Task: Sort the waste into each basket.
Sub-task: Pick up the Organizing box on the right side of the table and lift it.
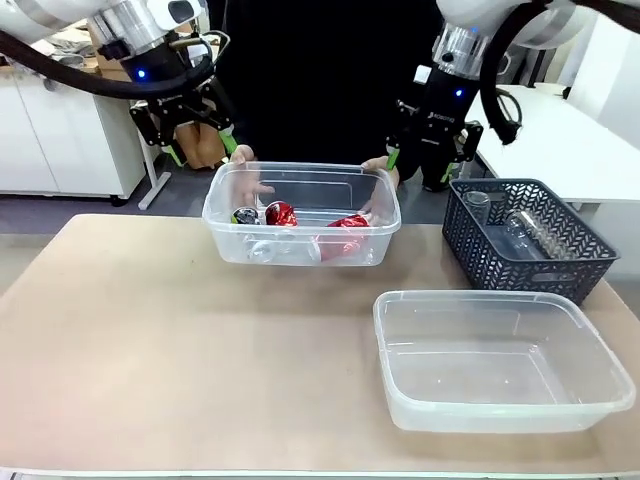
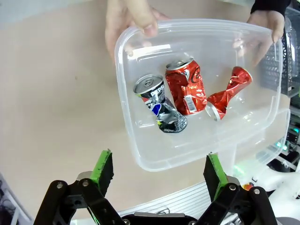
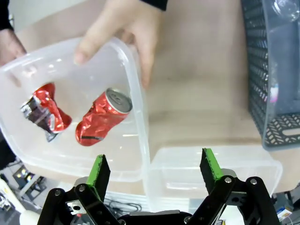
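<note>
- Sitting in the far clear tub [image 1: 300, 166], upper middle of the front view, are three crushed cans: a black-silver can [image 2: 161, 105], a red can [image 2: 185, 86] and a twisted red can [image 2: 228, 91].
- A person's hands [image 1: 243, 160] grip that tub at its two short ends.
- Clear bottles [image 1: 520, 228] lie in the dark lattice basket [image 1: 500, 262] at the right. The near clear tub [image 1: 480, 294], lower right, holds nothing.
- Your left gripper [image 1: 200, 148] hangs above the far tub's left end and your right gripper [image 1: 420, 165] above its right end. Both are spread wide and carry nothing.
- I judge the cans and bottles sorted, so handing the tub of cans to the person is the step in hand.
- Your next move likely belongs to the right gripper, the nearer one:
  - lower it to the basket's rim;
  - take hold of the basket itself, with the left gripper coming over too;
  - leave the bottles in the basket, keeping clear of the person's hands.
</note>
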Motion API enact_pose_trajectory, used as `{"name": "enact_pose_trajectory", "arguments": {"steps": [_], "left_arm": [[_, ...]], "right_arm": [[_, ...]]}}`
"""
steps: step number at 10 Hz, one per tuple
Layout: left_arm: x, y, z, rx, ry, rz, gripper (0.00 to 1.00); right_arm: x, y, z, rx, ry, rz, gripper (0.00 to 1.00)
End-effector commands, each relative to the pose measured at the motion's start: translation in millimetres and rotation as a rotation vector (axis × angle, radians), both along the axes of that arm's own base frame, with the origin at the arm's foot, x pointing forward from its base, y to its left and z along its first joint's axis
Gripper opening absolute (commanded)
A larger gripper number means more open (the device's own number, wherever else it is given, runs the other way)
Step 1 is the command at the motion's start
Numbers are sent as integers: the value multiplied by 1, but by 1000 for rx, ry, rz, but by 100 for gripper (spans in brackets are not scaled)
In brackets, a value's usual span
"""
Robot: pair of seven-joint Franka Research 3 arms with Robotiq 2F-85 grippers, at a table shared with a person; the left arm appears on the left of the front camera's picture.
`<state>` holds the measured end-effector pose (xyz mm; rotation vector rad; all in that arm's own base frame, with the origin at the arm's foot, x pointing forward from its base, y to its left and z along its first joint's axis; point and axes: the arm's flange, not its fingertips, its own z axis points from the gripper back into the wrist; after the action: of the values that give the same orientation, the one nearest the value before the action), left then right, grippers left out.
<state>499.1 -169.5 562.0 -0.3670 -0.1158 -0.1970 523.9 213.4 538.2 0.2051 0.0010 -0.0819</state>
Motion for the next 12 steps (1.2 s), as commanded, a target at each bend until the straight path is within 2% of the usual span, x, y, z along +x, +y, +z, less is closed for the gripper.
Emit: {"name": "enact_pose_trajectory", "arguments": {"steps": [1, 6, 7, 8, 9, 10, 11, 12], "left_arm": [[2, 0, 1, 3, 0, 3, 100], [1, 0, -1, 0, 2, 0, 99], [-16, -21, 2, -29, 14, -38, 100], [-40, -53, -8, 3, 77, -68, 100], [-59, -87, -21, 1, 129, -76, 100], [-75, -127, -40, -36, 170, -94, 100], [-87, -163, -57, -52, 224, -114, 100], [-98, -198, -70, -66, 247, -154, 100]], "right_arm": [[3, 0, 5, 6, -7, -7, 100], [1, -1, 4, 3, -7, -2, 100], [-33, -19, 15, -36, -38, 20, 100], [-73, -48, 21, -47, -43, 69, 100], [-103, -81, 21, -92, -71, 58, 100], [-131, -110, 14, -138, -106, 74, 100], [-150, -143, 3, -158, -93, -9, 100], [-163, -167, -6, -149, -85, -22, 100]]}}
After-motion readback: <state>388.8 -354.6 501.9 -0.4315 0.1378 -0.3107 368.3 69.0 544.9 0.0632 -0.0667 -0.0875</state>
